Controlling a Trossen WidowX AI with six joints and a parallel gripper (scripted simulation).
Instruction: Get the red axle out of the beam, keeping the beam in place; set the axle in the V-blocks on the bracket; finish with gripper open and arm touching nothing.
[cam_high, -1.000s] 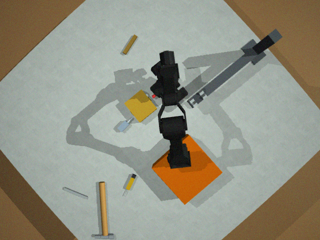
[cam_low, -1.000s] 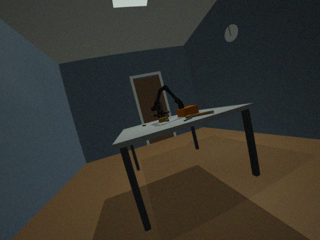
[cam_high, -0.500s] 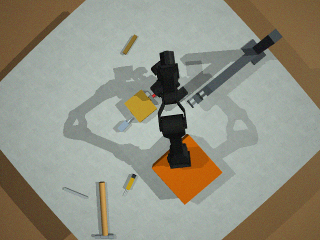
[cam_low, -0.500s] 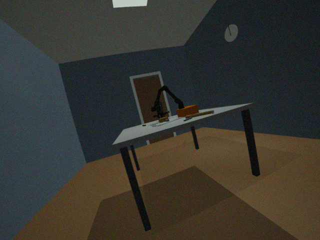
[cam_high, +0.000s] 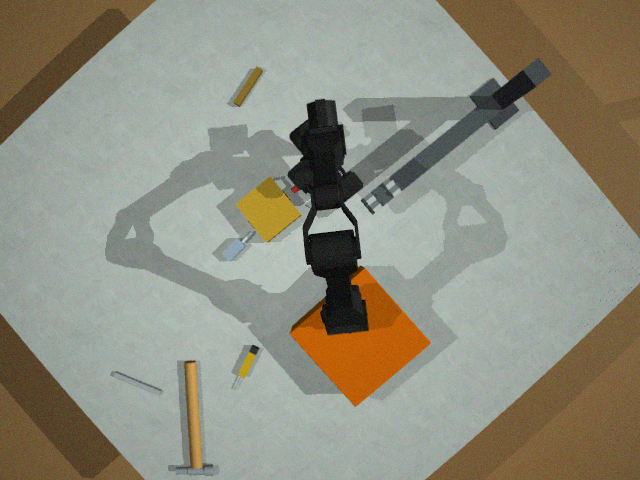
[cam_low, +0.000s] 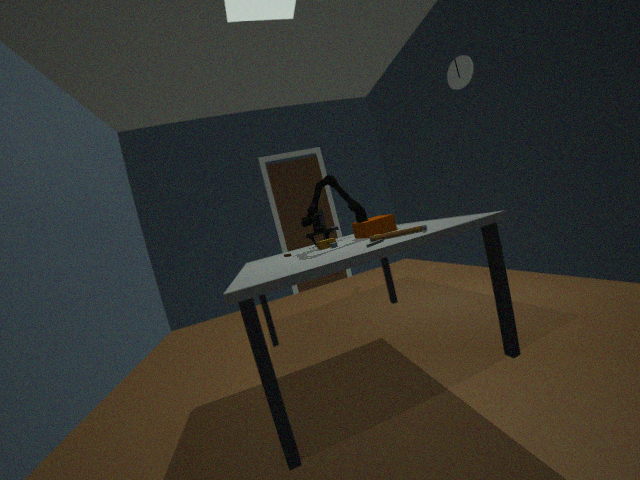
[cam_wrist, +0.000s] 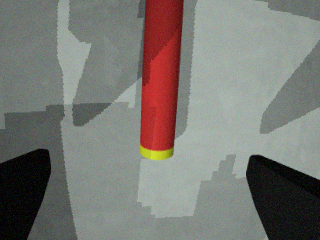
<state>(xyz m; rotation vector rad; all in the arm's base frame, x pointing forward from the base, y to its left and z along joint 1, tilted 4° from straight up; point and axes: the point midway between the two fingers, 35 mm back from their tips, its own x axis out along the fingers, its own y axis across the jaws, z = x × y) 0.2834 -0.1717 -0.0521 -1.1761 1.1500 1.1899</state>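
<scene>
The red axle (cam_high: 294, 189) (cam_wrist: 162, 100) has a yellow-ringed end. It is between my open fingers in the wrist view, with gaps on both sides. My gripper (cam_wrist: 150, 164) is open; the arm hides its tips in the top view. The axle's other end shows beside the yellow block (cam_high: 268, 209) (cam_low: 326, 243); whether they touch cannot be told. I cannot tell what supports the axle. A long dark grey piece (cam_high: 449, 136) has pale paired parts (cam_high: 368, 205) at its near end; which piece is beam or bracket is unclear.
The arm stands on an orange box (cam_high: 361, 366) (cam_low: 375, 227). A pale blue piece (cam_high: 234, 249) projects from the yellow block. A small ochre bar (cam_high: 248, 86), a yellow-black tool (cam_high: 247, 364), a thin metal strip (cam_high: 136, 382) and a hammer (cam_high: 192, 413) lie on the table.
</scene>
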